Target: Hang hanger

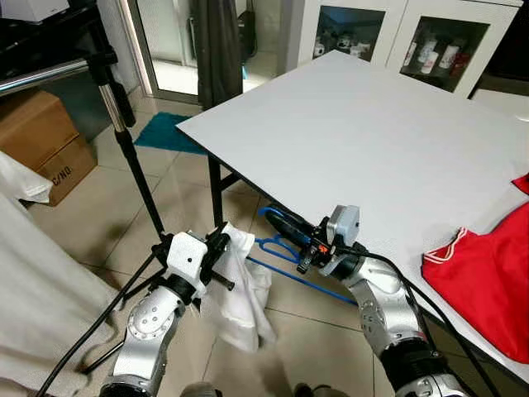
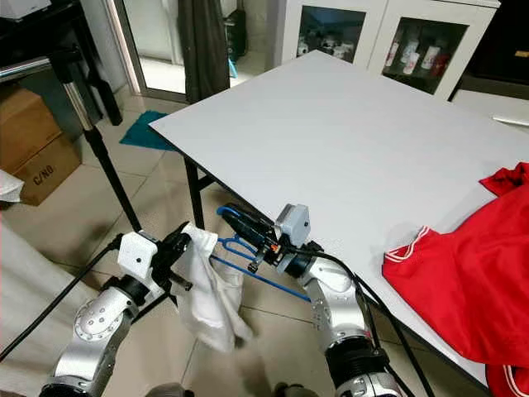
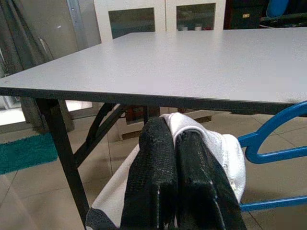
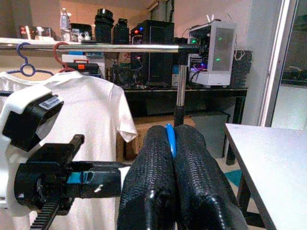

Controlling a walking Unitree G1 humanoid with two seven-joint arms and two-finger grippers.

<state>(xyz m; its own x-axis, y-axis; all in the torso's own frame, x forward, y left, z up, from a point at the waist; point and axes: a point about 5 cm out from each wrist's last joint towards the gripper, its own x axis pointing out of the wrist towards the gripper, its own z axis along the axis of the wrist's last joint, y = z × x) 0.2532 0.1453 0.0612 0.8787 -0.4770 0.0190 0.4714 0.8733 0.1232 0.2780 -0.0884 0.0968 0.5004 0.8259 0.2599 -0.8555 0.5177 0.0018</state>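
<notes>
At the table's near edge, my right gripper [image 1: 281,219] is shut on the hook end of a blue plastic hanger [image 1: 291,263]. In the right wrist view the blue hook [image 4: 170,139] shows pinched between the fingers [image 4: 153,187]. My left gripper [image 1: 218,258] is shut on a white garment [image 1: 245,302] that hangs limp from it, right beside the hanger. The left wrist view shows the white cloth [image 3: 225,148] bunched around the closed fingers [image 3: 165,182], with the hanger [image 3: 273,139] next to it. A silver clothes rail [image 4: 96,47] carries a white t-shirt [image 4: 86,110].
A white table [image 1: 372,141] stands ahead with a red garment [image 1: 488,281] on its right edge. The rack's black pole [image 1: 132,149] rises on the left, with hung white cloth [image 1: 33,289], a cardboard box [image 1: 41,141] and a teal mat [image 1: 165,132]. Glass-door cabinets [image 1: 438,50] stand behind.
</notes>
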